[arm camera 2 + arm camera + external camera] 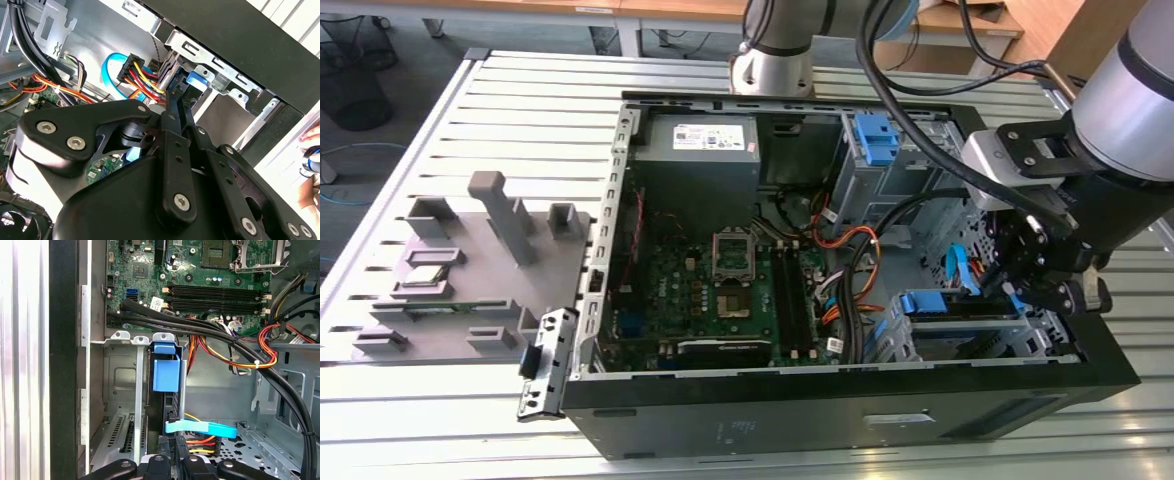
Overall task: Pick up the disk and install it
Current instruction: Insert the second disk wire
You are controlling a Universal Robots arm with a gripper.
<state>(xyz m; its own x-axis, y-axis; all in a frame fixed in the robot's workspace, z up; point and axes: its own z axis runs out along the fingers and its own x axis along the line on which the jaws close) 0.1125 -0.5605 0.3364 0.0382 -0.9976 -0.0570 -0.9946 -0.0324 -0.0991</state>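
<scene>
The gripper is reaching down inside the case, at the drive cage corner. I cannot tell if it is pinching something. Just past its tips, the disk is sitting edge-up in its slot, blue bracket showing, likely so it slides in straight. Farther off, the board is lying flat.
</scene>
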